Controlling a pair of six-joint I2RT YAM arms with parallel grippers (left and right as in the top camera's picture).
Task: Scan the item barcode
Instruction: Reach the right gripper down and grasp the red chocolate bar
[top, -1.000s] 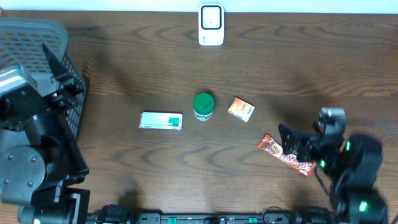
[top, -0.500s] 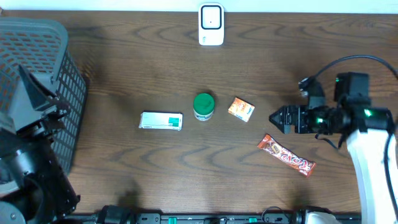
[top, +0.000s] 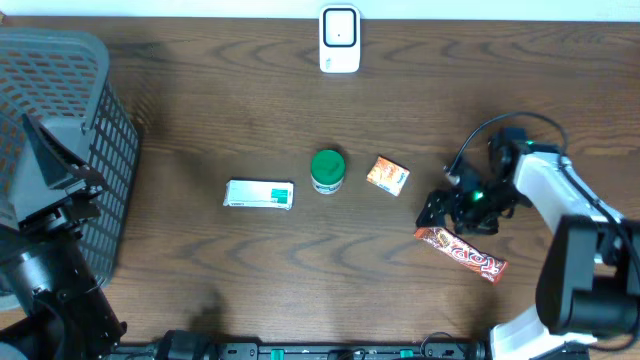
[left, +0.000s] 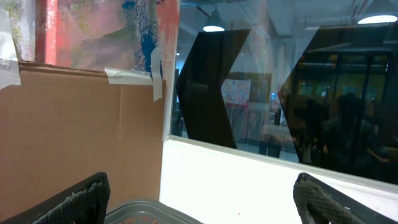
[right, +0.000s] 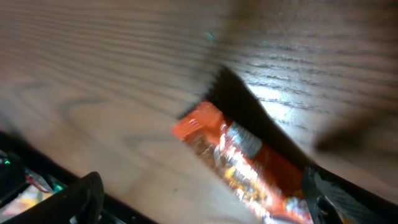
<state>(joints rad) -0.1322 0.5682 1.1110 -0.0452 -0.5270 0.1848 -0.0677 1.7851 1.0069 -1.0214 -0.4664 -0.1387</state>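
Hovering over the left end of the candy bar (top: 462, 252), the right arm (top: 535, 185) is holding its jaws wide apart, gripping nothing. The bar is lying flat on the table (top: 250, 290) at lower right of the overhead frame, slanting down to the right. In the right wrist view one finger is showing at each lower corner, with the orange wrapper between them. That view is blurred, so the jaws are probably not touching the bar yet.

The left arm (top: 45, 250) is sitting at lower left beside the basket (top: 60, 80), jaws apart and empty, its camera looking out at the room.

The scanner (top: 340, 40) is standing at top centre, well apart from the bar. The green-lidded jar (top: 327, 171), orange packet (top: 387, 175) and white box (top: 259, 194) are lying in a row mid-frame.

The step in hand looks like the approach to pick up. The next move calls for lowering, closing across the bar's narrow width, then lifting it toward the scanner. No barcode is showing, so the bar may need turning.
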